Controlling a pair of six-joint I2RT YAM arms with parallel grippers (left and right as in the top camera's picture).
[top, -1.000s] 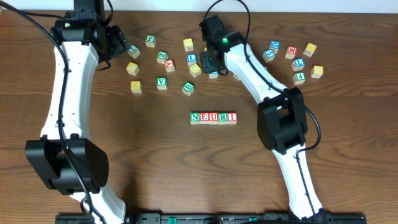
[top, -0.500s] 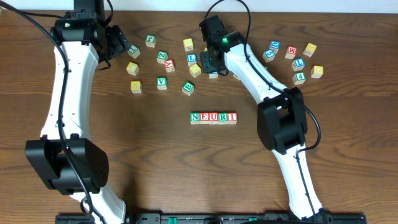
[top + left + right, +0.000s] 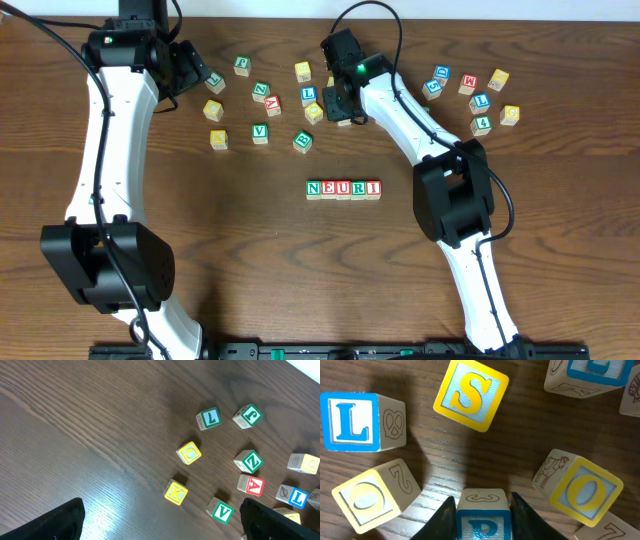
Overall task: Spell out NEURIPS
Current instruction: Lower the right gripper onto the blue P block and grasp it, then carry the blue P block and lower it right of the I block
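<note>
We see right jaws closing on small wooden blue-P cube (image 3: 483, 527), ribbed face; yellow-faced S cube (image 3: 471, 394) just ahead; left jaws wide.

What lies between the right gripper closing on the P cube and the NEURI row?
Nothing. In the overhead view, only bare table separates the right gripper, closing on the P cube, from the NEURI row.

A: S cube (image 3: 471, 394) col.?
B: Yellow frame, yellow letter, pale ribbed bg. Left of it L cube (image 3: 351, 422) is blue; below it P cube (image 3: 483, 517) blue; table (image 3: 520, 435) dark brown w/ grain.
</note>
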